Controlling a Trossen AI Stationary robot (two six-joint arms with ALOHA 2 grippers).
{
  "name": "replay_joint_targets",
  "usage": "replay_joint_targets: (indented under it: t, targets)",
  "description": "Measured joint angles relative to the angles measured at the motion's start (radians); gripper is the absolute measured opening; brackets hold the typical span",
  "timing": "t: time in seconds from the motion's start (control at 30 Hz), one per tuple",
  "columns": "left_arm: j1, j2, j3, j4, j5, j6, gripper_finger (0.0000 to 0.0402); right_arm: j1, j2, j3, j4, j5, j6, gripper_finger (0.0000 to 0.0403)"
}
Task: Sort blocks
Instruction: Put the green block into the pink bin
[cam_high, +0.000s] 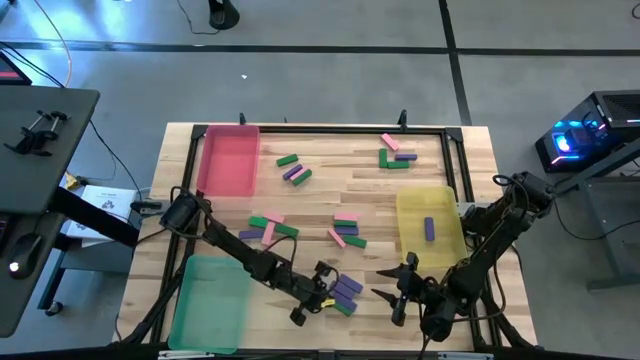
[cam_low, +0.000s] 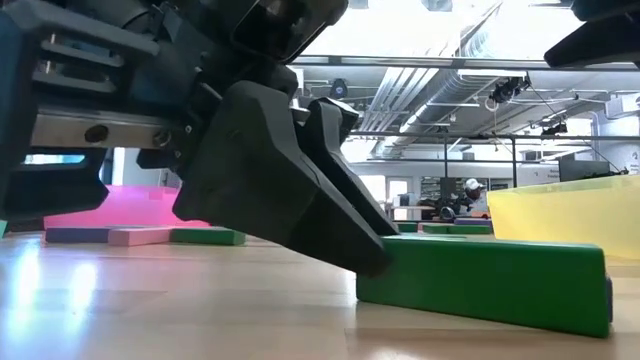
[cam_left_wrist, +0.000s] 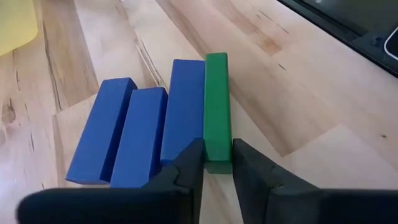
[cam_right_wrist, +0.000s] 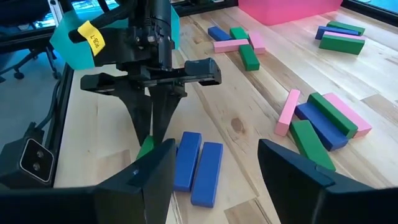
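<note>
Near the table's front edge, a green block (cam_left_wrist: 217, 106) lies flat on the wood, side by side with three purple blocks (cam_left_wrist: 144, 134). My left gripper (cam_high: 322, 292) slants down at the green block's end and is shut on it. The low view shows this green block (cam_low: 490, 280) flat on the table with a dark finger (cam_low: 330, 215) at its end. My right gripper (cam_high: 398, 290) hangs open a little to the right of the group, holding nothing; its wrist view looks at the left gripper (cam_right_wrist: 151, 140) and the purple blocks (cam_right_wrist: 199, 165). My left gripper pinches the green block's two long sides at its end nearest the gripper (cam_left_wrist: 217, 163), one finger (cam_left_wrist: 189, 163) on each side. The fingers slant down from the table's left and lie along the block. The block rests flat on the table against a purple block.
A pink tray (cam_high: 228, 160) stands at the far left, a green tray (cam_high: 210, 300) at the near left, and a yellow tray (cam_high: 432, 205) on the right holds a purple block (cam_high: 429, 229). Loose blocks lie in groups (cam_high: 268, 228), (cam_high: 345, 232), (cam_high: 293, 170), (cam_high: 395, 155).
</note>
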Motion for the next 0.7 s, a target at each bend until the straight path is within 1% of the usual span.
replay_joint_targets:
  t: [0.13,0.33,0.57,0.7]
  targets:
    - [-0.012,-0.002,0.000,0.001,-0.003,-0.005,0.0027,0.000,0.000,0.000,0.000,0.000,0.000,0.0213]
    - [-0.033,-0.021,0.014,-0.009,-0.012,-0.029,0.0028,0.000,0.000,0.000,0.000,0.000,0.000,0.0213]
    - [-0.073,-0.120,0.015,-0.027,-0.128,0.014,0.0028,0.000,0.000,0.000,-0.001,0.000,0.000,0.0213]
    - [-0.103,-0.222,0.016,-0.073,-0.174,-0.031,0.0028,0.000,0.000,0.000,-0.001,0.000,0.000,0.0213]
